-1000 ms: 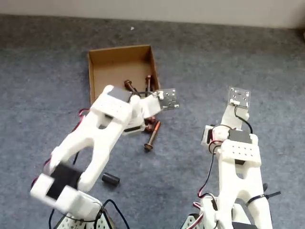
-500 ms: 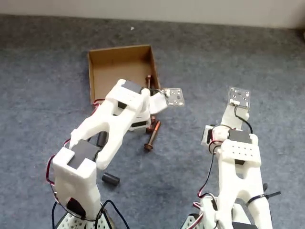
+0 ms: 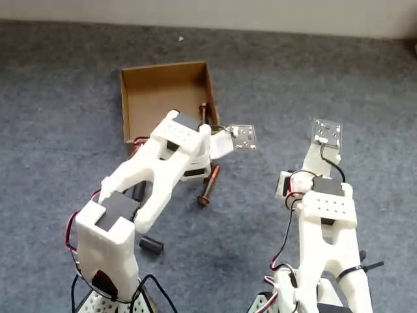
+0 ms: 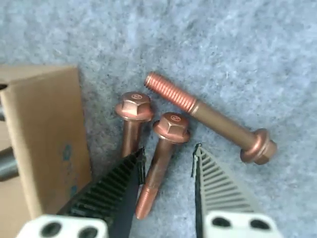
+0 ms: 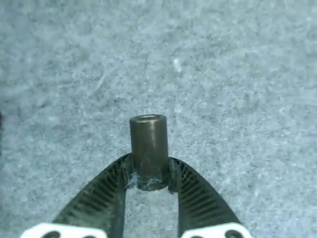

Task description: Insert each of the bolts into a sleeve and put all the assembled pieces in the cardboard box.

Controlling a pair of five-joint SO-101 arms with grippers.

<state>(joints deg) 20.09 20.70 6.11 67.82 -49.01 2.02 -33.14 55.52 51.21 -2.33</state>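
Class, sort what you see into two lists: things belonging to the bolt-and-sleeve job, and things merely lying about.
Job: three bolts, held sleeve, loose sleeve, cardboard box.
Merely there: grey carpet.

Grey carpet (image 3: 326, 78) bears box (image 3: 163, 91), bolts (image 3: 208, 186), a sleeve (image 3: 151, 246).

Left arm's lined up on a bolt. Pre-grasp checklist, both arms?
1. Left gripper open: ok.
2. Middle bolt between its fingers: ok, the shank lies in the gap.
3. Box-side bolt clear of the dark finger: not ok, its shank disappears behind that fingertip.
4. Third bolt out of the way: ok.
5. Right gripper shut on sleeve: ok.
6. Sleeve bore clear: cannot tell.
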